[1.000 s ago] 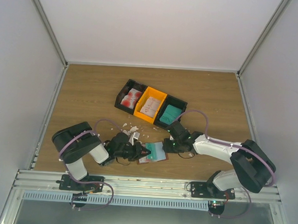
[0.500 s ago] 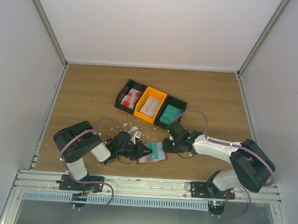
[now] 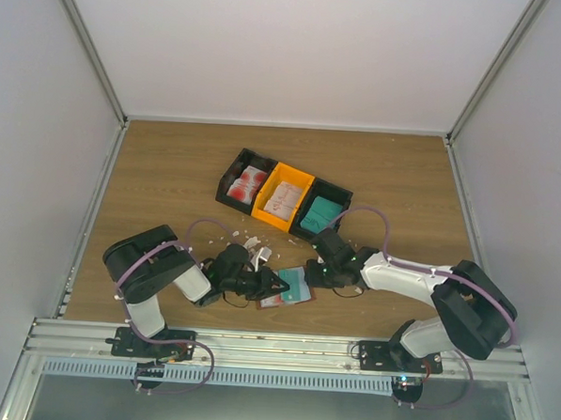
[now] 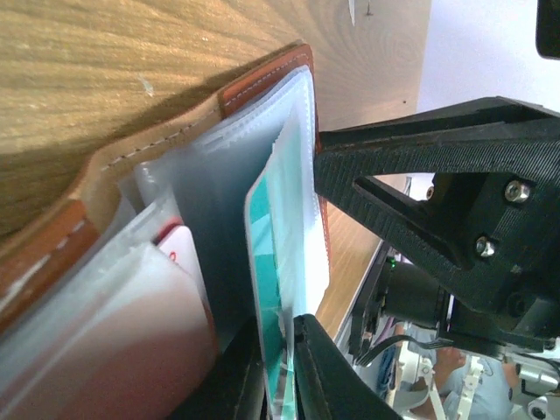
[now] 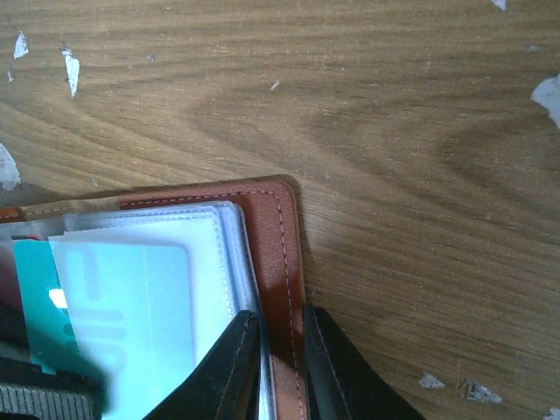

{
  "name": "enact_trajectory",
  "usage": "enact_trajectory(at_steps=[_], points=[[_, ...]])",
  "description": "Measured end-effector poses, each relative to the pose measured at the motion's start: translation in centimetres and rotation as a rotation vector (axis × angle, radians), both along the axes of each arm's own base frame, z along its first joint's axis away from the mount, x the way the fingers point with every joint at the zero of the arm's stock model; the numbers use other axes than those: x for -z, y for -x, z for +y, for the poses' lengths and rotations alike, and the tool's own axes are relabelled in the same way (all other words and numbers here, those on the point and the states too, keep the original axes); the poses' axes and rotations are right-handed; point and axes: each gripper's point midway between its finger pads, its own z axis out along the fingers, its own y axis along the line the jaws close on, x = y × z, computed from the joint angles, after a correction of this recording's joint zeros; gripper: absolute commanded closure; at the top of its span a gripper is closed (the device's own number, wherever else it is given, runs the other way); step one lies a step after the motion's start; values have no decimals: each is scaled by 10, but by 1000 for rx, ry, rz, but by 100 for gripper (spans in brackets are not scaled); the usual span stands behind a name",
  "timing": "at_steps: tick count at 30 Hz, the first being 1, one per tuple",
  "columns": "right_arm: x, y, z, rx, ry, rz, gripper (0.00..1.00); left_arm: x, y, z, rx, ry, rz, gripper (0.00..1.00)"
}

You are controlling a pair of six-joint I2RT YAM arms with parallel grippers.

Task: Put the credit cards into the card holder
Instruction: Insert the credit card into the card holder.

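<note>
The brown leather card holder lies open on the table between the two grippers, its clear pockets showing in the left wrist view and the right wrist view. My left gripper is opening around a teal green card whose far end sits inside a clear pocket. My right gripper is shut on the holder's brown cover edge. The teal card shows through the plastic in the right wrist view. More cards lie in the trays: red-blotched white, pinkish-beige, teal.
A row of three trays, black, orange and black, stands behind the holder. Small white scraps lie near the left gripper and on the wood in the right wrist view. White walls enclose the table.
The left gripper has edged slightly right, pushing the teal card a little further into the holder. The right gripper has stayed clamped on the cover.
</note>
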Motion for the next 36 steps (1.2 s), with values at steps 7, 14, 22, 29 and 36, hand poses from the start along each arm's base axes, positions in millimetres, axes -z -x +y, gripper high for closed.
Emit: enact_trajectory(at_steps=[7,14,22,29,36], points=[[0,0,0,21,0,3,84,-1,4,-1,36,-11,-2,68],[-1,4,4,14,-10,12,83,-9,11,-3,71,-45,-2,50],[-1,11,8,-9,-27,34,84,-11,13,7,64,-153,9,38],[-1,12,10,-15,-36,39,83,-12,12,19,50,-250,5,36],[-1,13,10,-19,-41,41,80,-11,14,28,45,-307,-10,35]])
